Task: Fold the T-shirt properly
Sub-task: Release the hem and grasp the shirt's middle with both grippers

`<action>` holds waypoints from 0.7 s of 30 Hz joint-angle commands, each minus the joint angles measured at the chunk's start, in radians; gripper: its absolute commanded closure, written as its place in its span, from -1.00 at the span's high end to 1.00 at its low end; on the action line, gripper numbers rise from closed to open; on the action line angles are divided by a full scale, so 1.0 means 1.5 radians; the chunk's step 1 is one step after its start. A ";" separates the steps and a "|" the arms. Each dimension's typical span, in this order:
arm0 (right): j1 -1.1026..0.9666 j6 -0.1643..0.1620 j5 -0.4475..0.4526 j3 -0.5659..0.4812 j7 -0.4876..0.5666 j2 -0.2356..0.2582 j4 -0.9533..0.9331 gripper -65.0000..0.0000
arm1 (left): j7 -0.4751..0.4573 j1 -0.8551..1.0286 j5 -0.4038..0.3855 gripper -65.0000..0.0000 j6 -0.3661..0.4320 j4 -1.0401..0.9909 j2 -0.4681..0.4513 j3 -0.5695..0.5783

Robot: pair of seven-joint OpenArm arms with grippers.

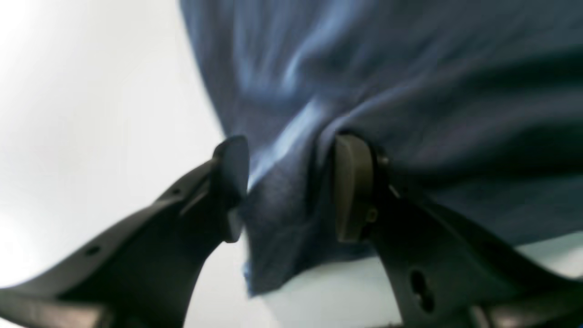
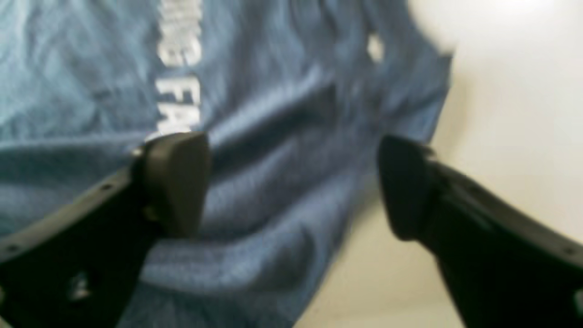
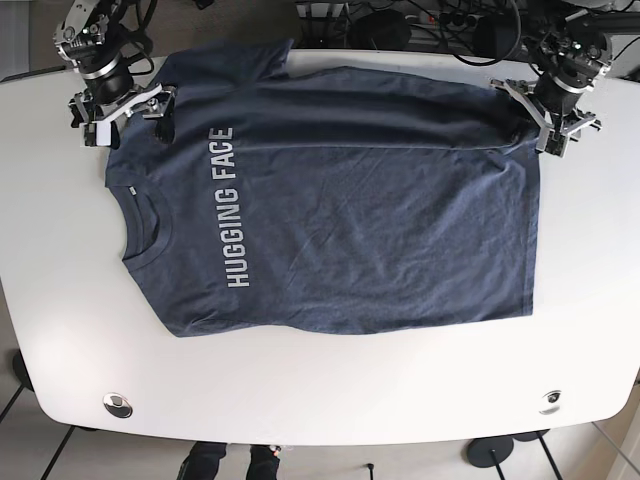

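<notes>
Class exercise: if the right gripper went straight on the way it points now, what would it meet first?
Probably the T-shirt: the right gripper is open, with blue cloth right ahead between its fingers. Depth is blurred.

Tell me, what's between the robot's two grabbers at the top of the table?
In the base view, only the dark blue cotton T-shirt stretches from the right gripper to the left gripper, its white lettering nearer the right one.

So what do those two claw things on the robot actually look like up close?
Each gripper, left gripper and right gripper, has two curved black plastic fingers dotted with small holes and ending in flat, rounded dark pads. In the base view, the wrists look like silver metal with black parts and white brackets.
</notes>
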 commanded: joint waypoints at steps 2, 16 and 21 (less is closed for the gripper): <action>0.038 -0.001 0.003 0.003 0.016 0.014 0.021 0.82 | -0.008 0.031 -0.141 -0.16 0.004 0.012 -0.074 -0.005; 0.497 0.003 -0.154 -0.106 0.016 0.134 -0.431 0.82 | 0.161 -0.233 -0.144 -0.16 0.004 -0.006 -0.036 -0.073; 0.656 0.019 -0.156 -0.122 0.064 0.191 -0.689 0.82 | 0.187 -0.332 -0.026 -0.16 0.004 -0.024 -0.002 -0.073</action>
